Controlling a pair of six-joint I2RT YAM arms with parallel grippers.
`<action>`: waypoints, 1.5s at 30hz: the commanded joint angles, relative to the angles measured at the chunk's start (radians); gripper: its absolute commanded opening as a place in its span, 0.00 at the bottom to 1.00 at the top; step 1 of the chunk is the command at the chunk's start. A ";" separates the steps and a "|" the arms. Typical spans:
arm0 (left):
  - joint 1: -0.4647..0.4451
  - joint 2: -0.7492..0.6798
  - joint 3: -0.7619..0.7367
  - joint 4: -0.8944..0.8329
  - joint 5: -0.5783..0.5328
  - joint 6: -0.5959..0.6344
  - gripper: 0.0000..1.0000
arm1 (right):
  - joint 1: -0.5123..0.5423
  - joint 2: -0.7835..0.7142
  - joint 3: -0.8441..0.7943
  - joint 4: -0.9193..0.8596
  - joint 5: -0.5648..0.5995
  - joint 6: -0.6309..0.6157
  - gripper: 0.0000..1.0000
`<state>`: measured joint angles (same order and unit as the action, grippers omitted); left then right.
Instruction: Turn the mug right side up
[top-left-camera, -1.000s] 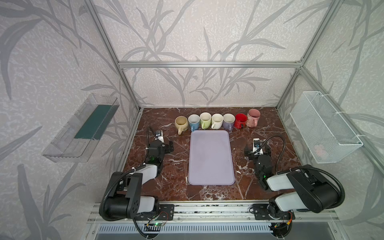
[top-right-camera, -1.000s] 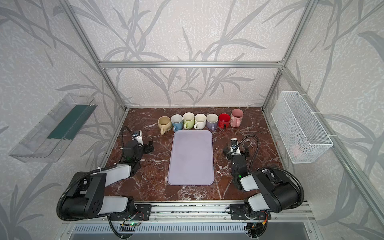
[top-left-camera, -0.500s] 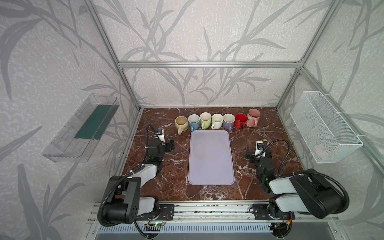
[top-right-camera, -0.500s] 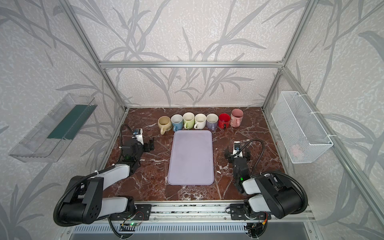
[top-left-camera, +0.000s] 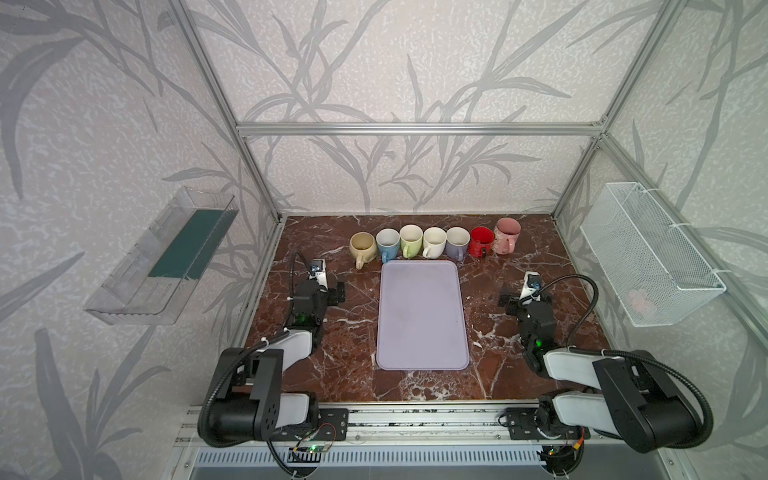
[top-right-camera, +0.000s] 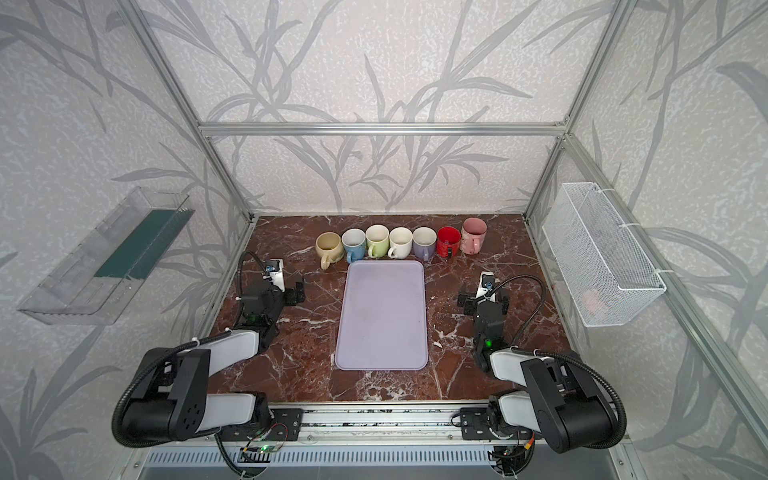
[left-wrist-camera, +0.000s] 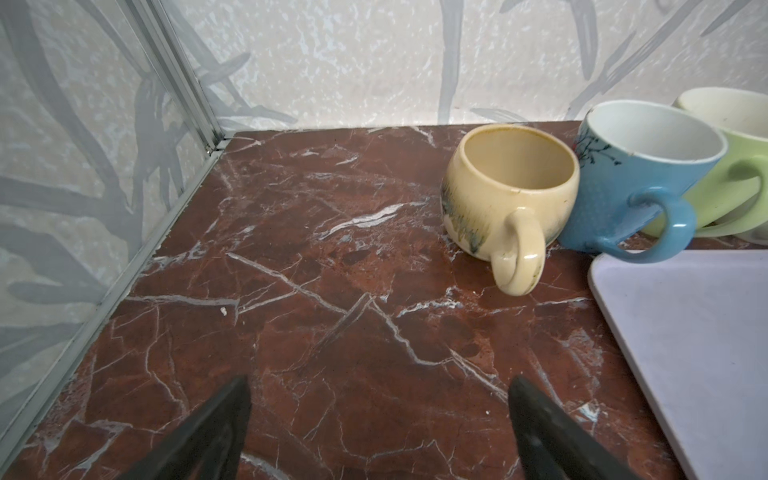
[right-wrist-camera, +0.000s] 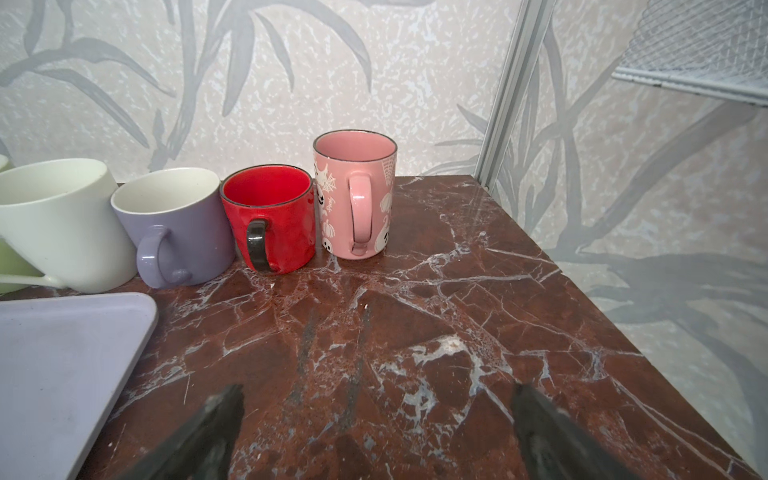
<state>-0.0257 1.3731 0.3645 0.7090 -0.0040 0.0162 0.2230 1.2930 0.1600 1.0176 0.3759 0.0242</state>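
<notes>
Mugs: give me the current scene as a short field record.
mugs: seven in a row behind the tray
order: yellow mug, blue mug, green mug, white mug, purple mug, red mug, pink mug
orientation: all openings up
tray: nothing on it
left fingers: open, holding nothing
right fingers: open, holding nothing
</notes>
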 joint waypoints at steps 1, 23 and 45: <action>0.011 0.059 -0.007 0.135 -0.028 0.016 0.94 | -0.001 -0.049 0.002 -0.012 -0.002 -0.078 0.98; 0.055 0.192 0.012 0.230 -0.099 -0.053 0.99 | -0.119 0.277 0.207 -0.050 -0.234 -0.059 0.99; 0.053 0.192 0.012 0.231 -0.100 -0.052 0.99 | -0.073 0.298 0.178 0.039 -0.279 -0.144 0.99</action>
<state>0.0326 1.5646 0.3645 0.9138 -0.0868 -0.0299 0.1459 1.5833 0.3447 1.0195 0.1024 -0.1059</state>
